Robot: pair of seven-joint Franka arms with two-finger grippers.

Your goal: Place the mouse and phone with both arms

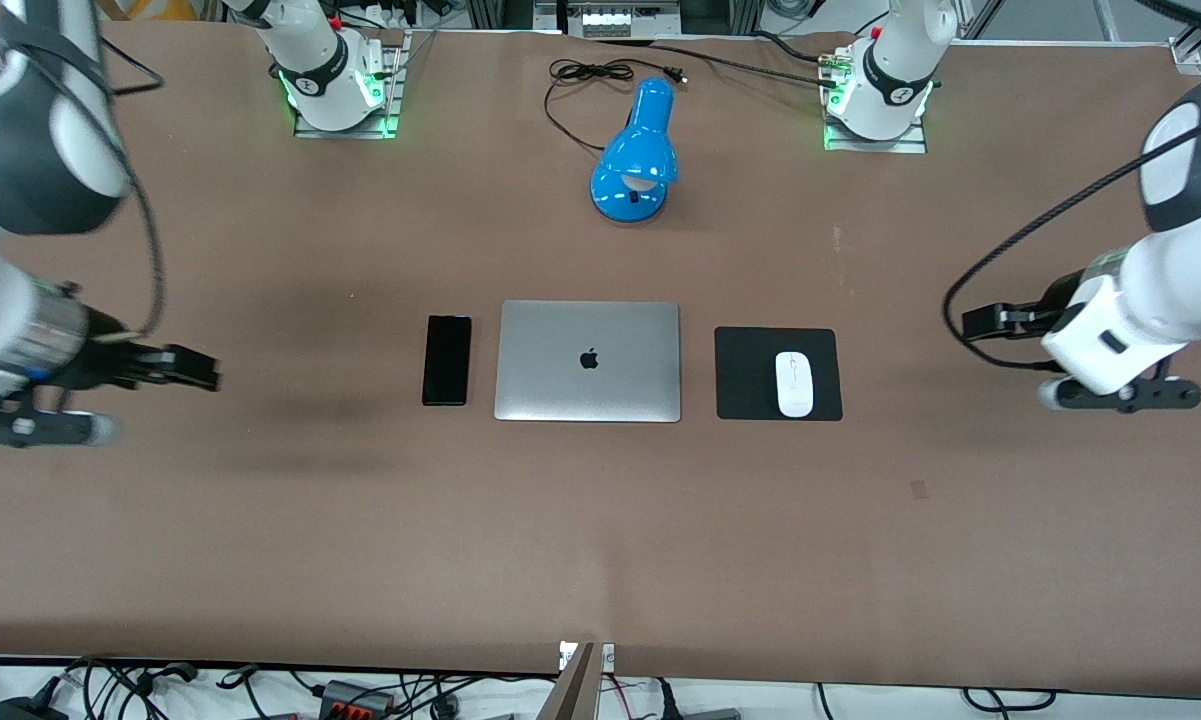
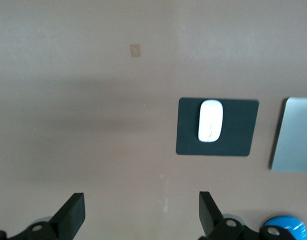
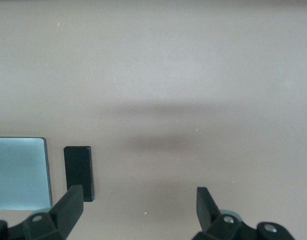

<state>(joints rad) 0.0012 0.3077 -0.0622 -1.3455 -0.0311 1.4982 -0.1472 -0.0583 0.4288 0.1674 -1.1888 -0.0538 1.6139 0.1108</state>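
Observation:
The white mouse (image 1: 794,383) lies on a black square pad (image 1: 750,375) beside the closed laptop, toward the left arm's end of the table. It also shows in the left wrist view (image 2: 210,121). The black phone (image 1: 447,360) lies flat on the table beside the laptop, toward the right arm's end, and shows in the right wrist view (image 3: 78,167). My left gripper (image 1: 982,322) is open and empty over bare table past the pad (image 2: 142,215). My right gripper (image 1: 200,370) is open and empty over bare table past the phone (image 3: 139,210).
A closed silver laptop (image 1: 588,360) lies between phone and pad. A blue desk lamp (image 1: 635,150) with a black cord stands farther from the front camera, between the arm bases. The brown table (image 1: 600,540) stretches wide nearer the front camera.

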